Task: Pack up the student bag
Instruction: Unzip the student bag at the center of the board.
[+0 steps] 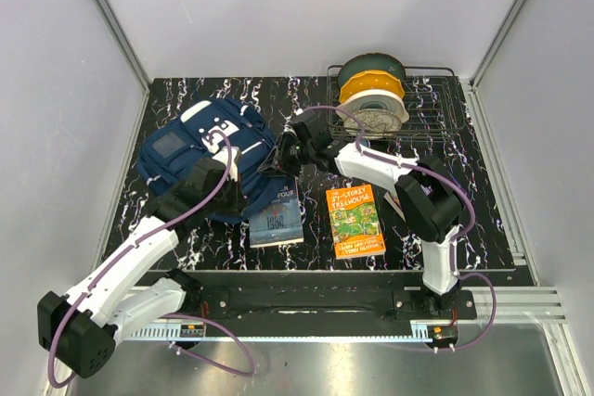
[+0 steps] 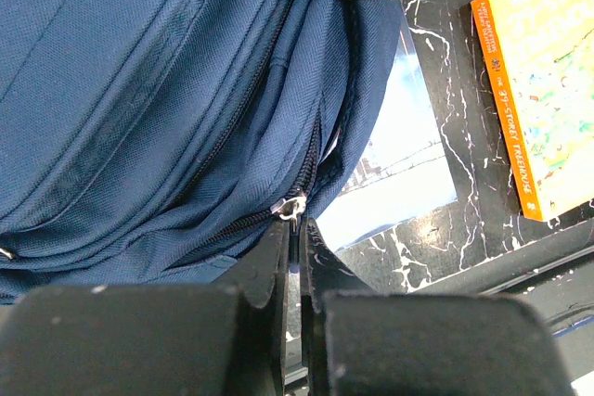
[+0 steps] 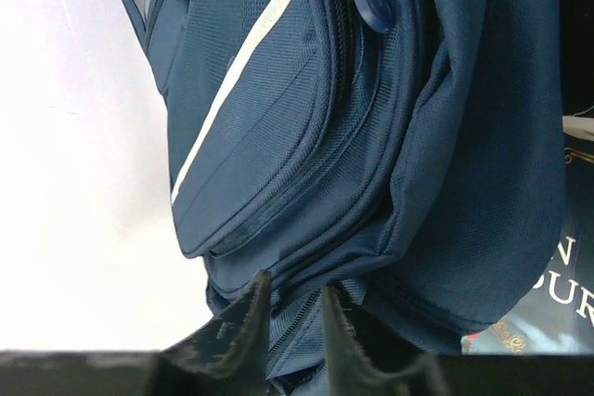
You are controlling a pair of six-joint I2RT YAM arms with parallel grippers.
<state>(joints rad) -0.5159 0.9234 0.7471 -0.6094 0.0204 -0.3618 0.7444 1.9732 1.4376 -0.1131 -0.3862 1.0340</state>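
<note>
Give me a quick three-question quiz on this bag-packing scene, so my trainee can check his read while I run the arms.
1. Choose one: what are the left gripper fingertips closed on? A) the zip pull of the student bag; B) a pen; C) a shoulder strap.
2. True or false: the blue-grey book lies partly under the student bag.
3. Short answer: how many books lie on the table?
Key: 1 A; 2 true; 3 two.
</note>
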